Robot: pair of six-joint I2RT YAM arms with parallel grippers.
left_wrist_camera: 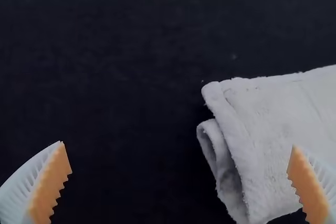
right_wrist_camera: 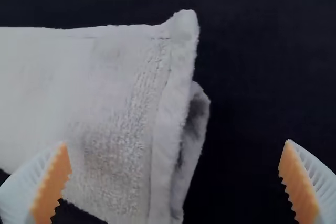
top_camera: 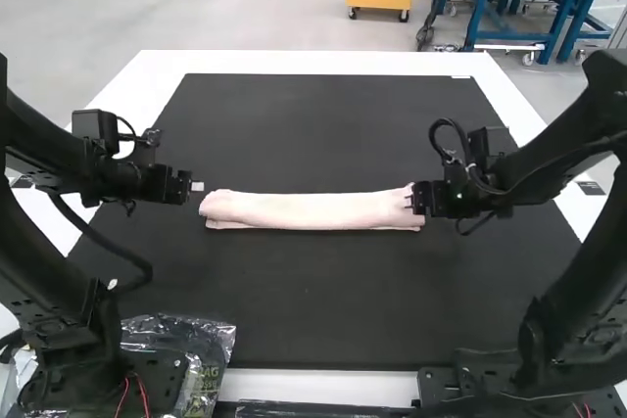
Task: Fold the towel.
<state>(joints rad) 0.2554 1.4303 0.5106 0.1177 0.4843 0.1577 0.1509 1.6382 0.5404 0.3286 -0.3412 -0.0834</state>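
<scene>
Pale pink terry towel (top_camera: 312, 210) is a layered strip between the white-ribbed, orange-padded left gripper (left_wrist_camera: 178, 145) and matching right gripper (right_wrist_camera: 176, 142), both spread, gripping nothing. Lengthwise folding looks basically done; crosswise's probably left, tbh.

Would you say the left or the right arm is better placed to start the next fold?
Probably the right arm: its open jaws are over the right end of the folded towel, while the left arm's open jaws seem just short of the left end.
</scene>
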